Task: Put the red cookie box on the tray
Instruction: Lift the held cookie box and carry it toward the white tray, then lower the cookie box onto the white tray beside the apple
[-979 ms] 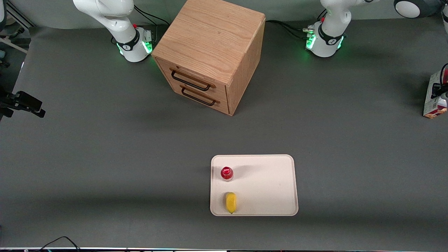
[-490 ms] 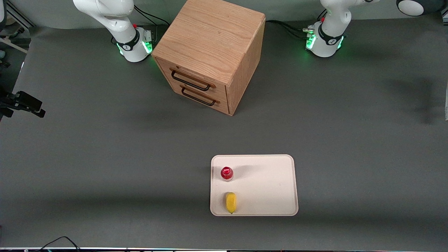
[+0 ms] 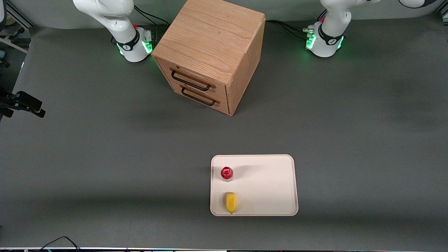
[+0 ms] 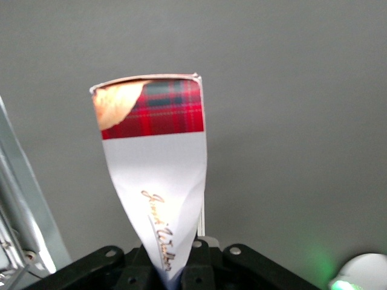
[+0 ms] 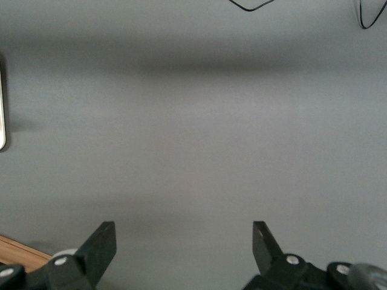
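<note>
Lengthwise, the red cookie box (image 4: pixel 154 181) projects from the clamping tool (image 4: pixel 171 275).

We read only part of a gold cursive script, perhaps "Walker", on the white panel of the flat red-tartan cardboard cookie box (image 4: pixel 158 181), pinched in the left arm's gripper (image 4: pixel 171 275).

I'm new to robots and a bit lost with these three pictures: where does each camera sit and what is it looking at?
Front view: high up, facing the robots, looking down on the table, tray, wooden cabinet and both arm bases.
Left wrist view: on the working arm, looking along its hand, shut on the red cookie box.
Right wrist view: on the parked arm, looking down past its own fingers.
All three share the grey table.
</note>
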You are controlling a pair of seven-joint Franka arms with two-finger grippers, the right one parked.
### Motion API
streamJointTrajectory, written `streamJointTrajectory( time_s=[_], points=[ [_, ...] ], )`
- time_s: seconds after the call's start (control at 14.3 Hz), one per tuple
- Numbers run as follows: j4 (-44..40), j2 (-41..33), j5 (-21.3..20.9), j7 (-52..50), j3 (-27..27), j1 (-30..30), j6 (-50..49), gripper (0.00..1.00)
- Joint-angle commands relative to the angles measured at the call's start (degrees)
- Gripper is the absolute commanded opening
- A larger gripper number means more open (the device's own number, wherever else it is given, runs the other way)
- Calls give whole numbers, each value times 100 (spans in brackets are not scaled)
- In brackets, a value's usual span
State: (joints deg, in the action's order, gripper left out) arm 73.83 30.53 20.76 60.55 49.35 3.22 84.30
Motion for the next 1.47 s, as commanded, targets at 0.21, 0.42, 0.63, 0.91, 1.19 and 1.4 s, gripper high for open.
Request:
streamJointTrajectory(
  time_s=[0.21, 0.42, 0.63, 0.91, 1.19, 1.4],
  points=[
    [-1679, -283, -475, -2745, -1398, 3, -1565, 0],
    [-1627, -785, -1203, -4291, -2909, -6, -1592, 0],
    [-1591, -882, -1688, -5786, -4254, -6, -1724, 0],
    [-978, -882, -2197, -7659, -5863, -14, -1216, 0],
    [172, -777, -2365, -9023, -6753, -23, 320, 0],
    [684, -366, -2759, -9735, -7192, -76, 1464, 0]
  ],
)
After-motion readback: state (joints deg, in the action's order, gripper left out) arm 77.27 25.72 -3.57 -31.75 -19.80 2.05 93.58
